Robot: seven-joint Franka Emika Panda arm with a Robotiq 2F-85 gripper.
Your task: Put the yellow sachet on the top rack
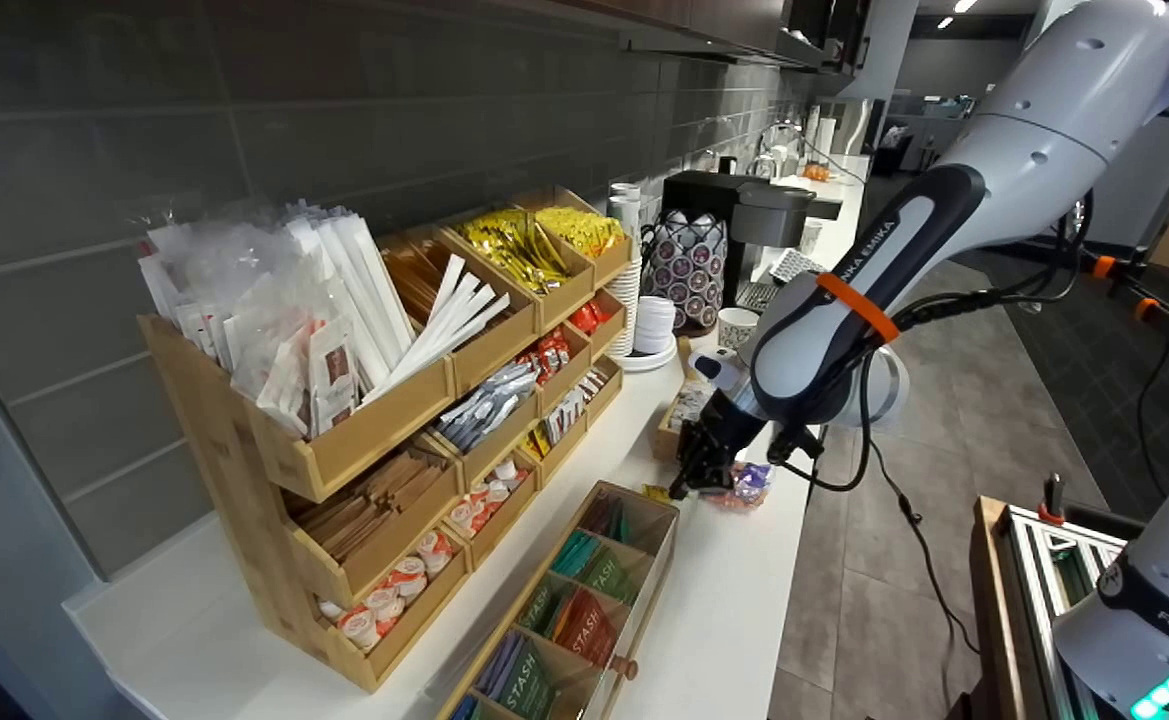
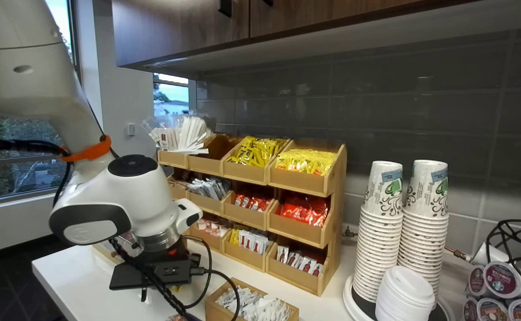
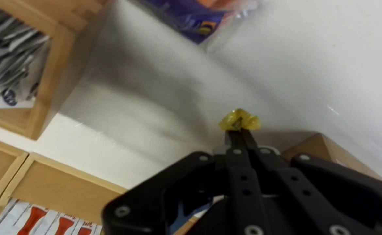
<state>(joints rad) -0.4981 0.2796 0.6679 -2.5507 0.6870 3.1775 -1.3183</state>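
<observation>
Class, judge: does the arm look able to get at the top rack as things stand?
Probably yes, after a lift: the gripper, seemingly shut on the yellow sachet, is low, while the top rack opens upward; the cabinet overhead may limit headroom.

One light-wood stepped display stand (image 1: 244, 500), and it's three tiers (image 2: 244, 217), four bins (image 2: 298, 180) apiece! Up on the top rack (image 2: 244, 173), two of those four hold yellow packets (image 2: 255, 151). Two tall stacks of patterned white paper cups (image 2: 379, 236), one short stack of round white lids (image 2: 405, 294), and one black gripper (image 3: 240, 132) with one crinkled yellow sachet (image 3: 240, 118)!
</observation>
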